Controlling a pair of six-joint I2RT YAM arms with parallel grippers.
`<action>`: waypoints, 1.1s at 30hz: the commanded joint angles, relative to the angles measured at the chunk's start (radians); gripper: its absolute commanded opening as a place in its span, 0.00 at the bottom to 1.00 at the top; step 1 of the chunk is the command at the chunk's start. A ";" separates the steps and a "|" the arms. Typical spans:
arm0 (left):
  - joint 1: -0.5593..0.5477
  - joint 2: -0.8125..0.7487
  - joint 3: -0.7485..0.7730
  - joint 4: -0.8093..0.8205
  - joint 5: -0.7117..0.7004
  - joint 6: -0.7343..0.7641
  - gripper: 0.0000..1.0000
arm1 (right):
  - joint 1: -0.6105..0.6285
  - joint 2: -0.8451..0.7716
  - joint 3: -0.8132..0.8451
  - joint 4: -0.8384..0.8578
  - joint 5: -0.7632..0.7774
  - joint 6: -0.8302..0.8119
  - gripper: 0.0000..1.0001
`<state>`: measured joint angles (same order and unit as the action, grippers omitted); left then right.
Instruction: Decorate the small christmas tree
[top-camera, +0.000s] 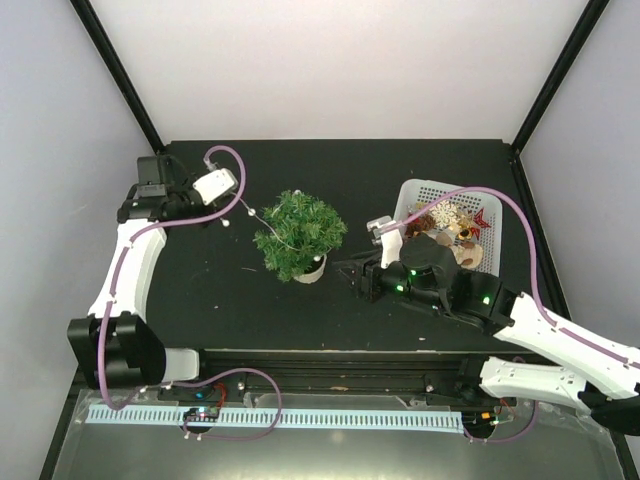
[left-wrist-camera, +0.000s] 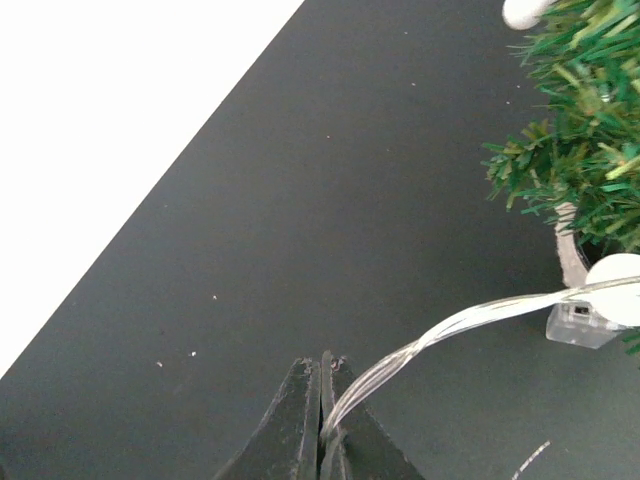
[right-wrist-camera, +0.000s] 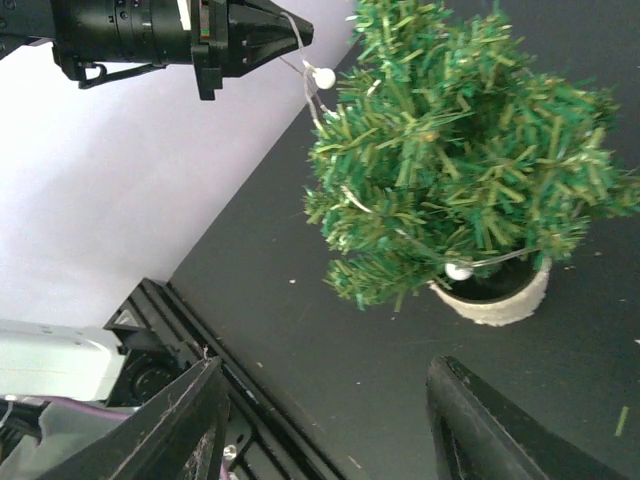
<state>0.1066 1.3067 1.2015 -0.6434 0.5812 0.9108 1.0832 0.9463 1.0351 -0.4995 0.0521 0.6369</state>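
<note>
Left gripper clamping string, left of tree. String running from jaws into tree's branches. Tree standing upright between grippers. Right gripper gaping, empty, just right of tree. Advising: looping string round tree gently, light tension, not toppling it.

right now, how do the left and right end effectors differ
The left end effector is shut on the light string; the right end effector is open and holds nothing. The left one sits left of the small christmas tree, the wire running from it into the branches; the right one sits on the tree's right, beside the white basket. Both are black and point toward the tree.
</note>
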 joint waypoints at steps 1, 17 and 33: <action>-0.014 0.056 0.002 0.082 0.039 -0.024 0.02 | -0.014 -0.004 0.015 -0.047 0.079 -0.022 0.56; -0.187 0.254 -0.008 0.292 -0.128 -0.116 0.01 | -0.032 0.031 0.043 -0.052 0.117 -0.040 0.56; -0.205 0.336 0.015 0.401 0.001 -0.335 0.23 | -0.131 0.071 0.066 -0.011 0.130 -0.064 0.56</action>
<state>-0.0952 1.6211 1.1805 -0.2867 0.4911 0.6521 0.9672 1.0054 1.0756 -0.5446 0.1810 0.5922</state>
